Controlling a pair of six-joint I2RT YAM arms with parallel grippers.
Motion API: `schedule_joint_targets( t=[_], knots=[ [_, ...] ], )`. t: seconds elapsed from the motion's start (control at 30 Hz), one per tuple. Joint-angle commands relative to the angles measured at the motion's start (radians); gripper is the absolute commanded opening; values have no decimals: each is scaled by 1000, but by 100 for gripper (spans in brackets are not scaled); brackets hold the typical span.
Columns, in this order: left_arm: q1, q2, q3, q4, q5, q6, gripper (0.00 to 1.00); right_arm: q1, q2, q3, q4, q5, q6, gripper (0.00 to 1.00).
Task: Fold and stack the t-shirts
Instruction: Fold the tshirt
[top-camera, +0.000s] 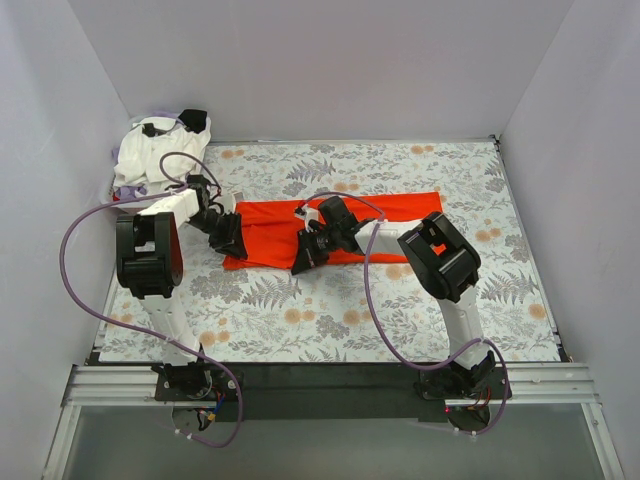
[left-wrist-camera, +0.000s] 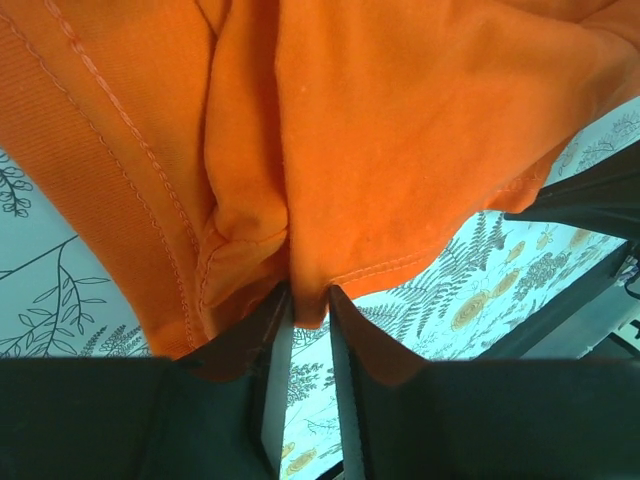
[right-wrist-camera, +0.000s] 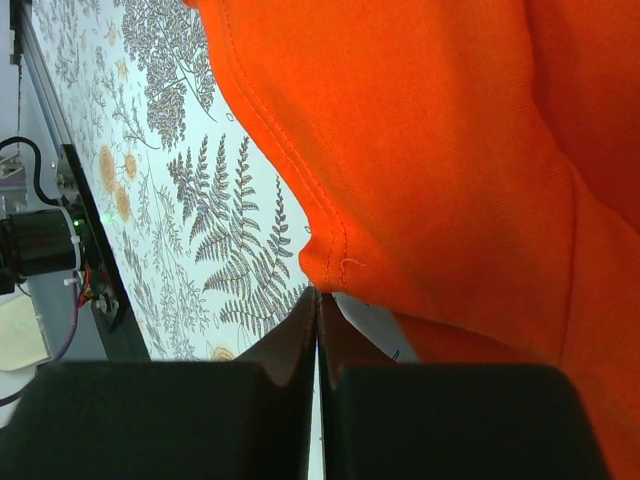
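The orange-red t-shirt (top-camera: 395, 212) lies folded into a long strip across the middle of the floral cloth. My left gripper (top-camera: 230, 240) is at its left end. In the left wrist view the gripper (left-wrist-camera: 310, 293) is closing on a fold of the orange cloth (left-wrist-camera: 400, 150) at its hem. My right gripper (top-camera: 306, 254) is at the strip's near edge, about a third along from the left. In the right wrist view the gripper (right-wrist-camera: 318, 292) is shut at a hem corner of the shirt (right-wrist-camera: 450, 150), which is raised off the cloth. White t-shirts (top-camera: 150, 155) lie heaped at the back left.
The grey-and-orange floral cloth (top-camera: 400, 310) covers the table. White walls close the left, back and right sides. A black item (top-camera: 192, 119) lies on the white heap. The arms' bases and cables are at the near edge.
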Motion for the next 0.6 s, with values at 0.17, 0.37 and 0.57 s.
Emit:
schedule_joint_targets(
  t=[0.17,0.37,0.57],
  knots=[
    [-7,-62,81,-56,34,31,11,-22,-61,45,22,-1,-27,1],
    [-7,-43,109,-66,43,31,0,-36,-72,53,39,6,-21,1],
    [-7,-30,121,-66,53,28,0,-40,-79,34,62,21,50,23]
  ],
)
